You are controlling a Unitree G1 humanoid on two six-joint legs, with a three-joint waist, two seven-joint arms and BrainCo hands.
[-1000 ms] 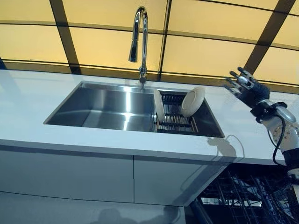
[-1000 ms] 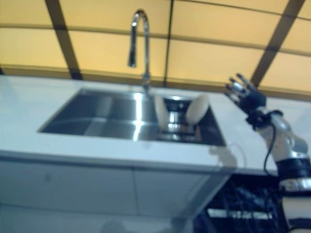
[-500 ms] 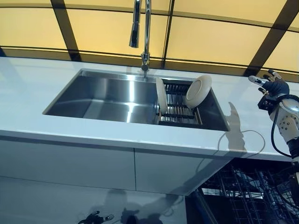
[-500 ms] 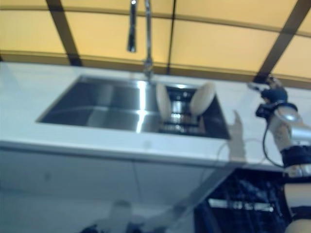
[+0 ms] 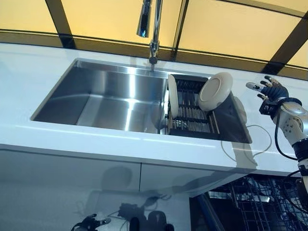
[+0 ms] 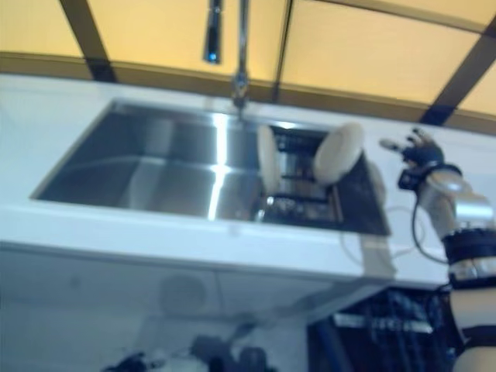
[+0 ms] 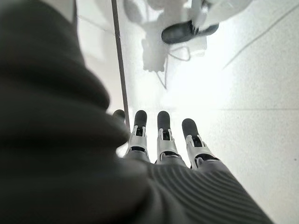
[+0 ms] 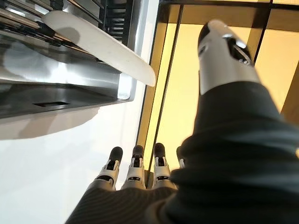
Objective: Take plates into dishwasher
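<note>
Two white plates stand in a dark dish rack in the right part of a steel sink. One plate stands upright on edge at the rack's left. The other plate leans at the rack's far right; its rim also shows in the right wrist view. My right hand is open and empty, held above the white counter to the right of the sink, apart from the leaning plate. My left hand is open and empty, hanging low over the floor.
A tall chrome tap rises behind the sink. The white counter runs around the sink, with white cabinet fronts below. The open dishwasher's dark wire rack shows at the lower right, under the counter's edge.
The camera has tilted down and shifted, so the sink sits higher. My right hand, raised and spread a second ago, is now lower and still open, right of the rack.
</note>
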